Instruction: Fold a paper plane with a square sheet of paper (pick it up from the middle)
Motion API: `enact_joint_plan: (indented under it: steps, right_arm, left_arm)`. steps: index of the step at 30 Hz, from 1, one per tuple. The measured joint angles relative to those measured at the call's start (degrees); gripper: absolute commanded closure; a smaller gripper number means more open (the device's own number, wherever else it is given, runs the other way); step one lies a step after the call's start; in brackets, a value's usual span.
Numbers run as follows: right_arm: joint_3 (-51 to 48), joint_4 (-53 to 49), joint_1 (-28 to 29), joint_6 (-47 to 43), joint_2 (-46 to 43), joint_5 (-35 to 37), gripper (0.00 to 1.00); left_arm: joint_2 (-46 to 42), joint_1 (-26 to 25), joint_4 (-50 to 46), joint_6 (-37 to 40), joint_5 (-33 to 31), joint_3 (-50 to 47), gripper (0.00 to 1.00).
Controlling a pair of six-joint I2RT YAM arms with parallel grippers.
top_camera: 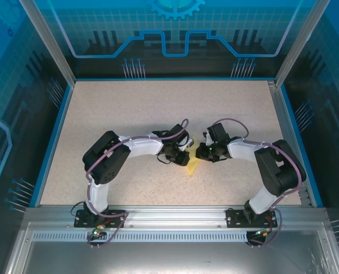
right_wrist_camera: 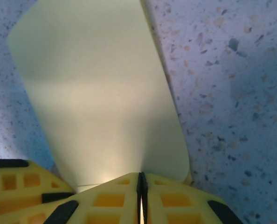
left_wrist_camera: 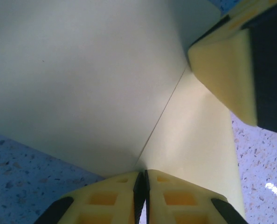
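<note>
Left wrist view: the left gripper has its 2 yellow jaws pressed together. The thin, pale yellow square sheet of paper runs into the seam between them, so they are clamped on the sheet's edge. Ahead of those jaws the sheet spreads in 2 facets that meet along 1 crease leading straight back to the seam. Up and to the right of the jaws, a yellow finger of the other arm appears to touch the same sheet.

From the right wrist, the right gripper is not yet closed on the sheet. The paper fans out ahead of its jaws over the speckled tabletop, with bare table to the right of the jaws. From above, the sheet lies between the 2 grippers.

I judge this to be a folding step past the first fold: 1 crease shows, and the sheet already forms a pointed wedge. The next move calls for 1 gripper to hold firm while the other carries its edge over, aligned, and presses it flat. Thin paper pulled from both sides could tear or slip.
</note>
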Motion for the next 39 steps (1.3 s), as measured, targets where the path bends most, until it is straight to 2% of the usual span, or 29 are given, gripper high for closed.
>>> enact_joint_plan:
  steps: [20,27,33,39]
  right_arm:
    - [0.87,-0.28,-4.63,-1.62,-0.11,-0.74,0.87]
    - [-4.66,2.97,-0.9,1.49,-7.61,-3.06,0.88]
    - [-8.83,5.25,4.26,5.07,-8.61,-3.72,0.88]
    - [-9.14,6.75,5.01,5.77,-8.13,-3.76,0.88]
  left_arm:
    - [0.11,0.0,-0.02,1.11,0.02,0.11,0.85]
    - [0.22,0.02,-0.31,1.11,0.13,0.33,0.85]
    - [0.24,0.02,-0.31,1.07,0.22,0.33,0.85]
    - [0.44,0.09,-0.66,1.07,0.46,0.68,0.85]
